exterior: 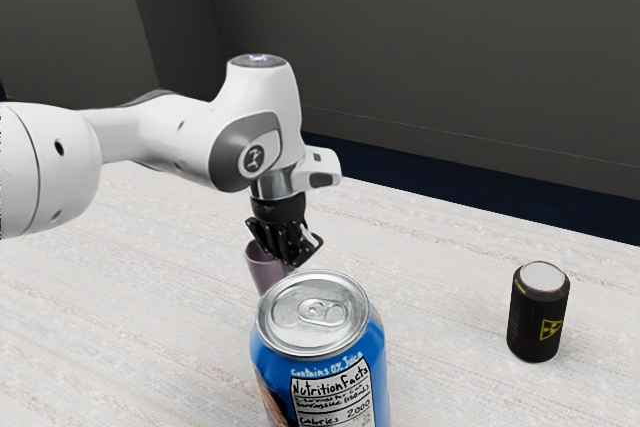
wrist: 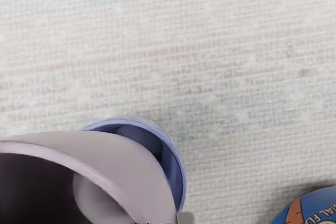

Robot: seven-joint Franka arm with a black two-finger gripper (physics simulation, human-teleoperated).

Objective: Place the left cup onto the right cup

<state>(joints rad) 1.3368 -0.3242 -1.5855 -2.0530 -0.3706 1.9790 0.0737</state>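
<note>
Your gripper [exterior: 289,246] is closed on the mauve cup [exterior: 261,267], its black fingers pinching the rim from above. In the exterior view that cup sits just behind the soda can [exterior: 320,352], which hides its base.

The mauve cup [wrist: 105,156] is plain and matte, a pale pinkish purple outside with a darker, shadowed inside and a thin, smooth rim. In the wrist view you see it close under the hand, mouth up, and tilted a little.

Directly beneath it stands the blue cup [wrist: 176,165], a soft periwinkle with a rounded rim and a dark, shadowed inside. The mauve cup overlaps most of its mouth, so the two are roughly lined up, the mauve one offset to one side. Whether they touch or the mauve cup hangs just above is hard to tell from these angles; it looks raised.

Count what you have: two cups, one mauve and one blue. Two cans, the blue soda can [wrist: 311,209] with a nutrition label near the cups, and a small black can [exterior: 538,311] with a yellow hazard mark, well apart toward the exterior view's right. All stand on one pale woven table [exterior: 450,247].
</note>
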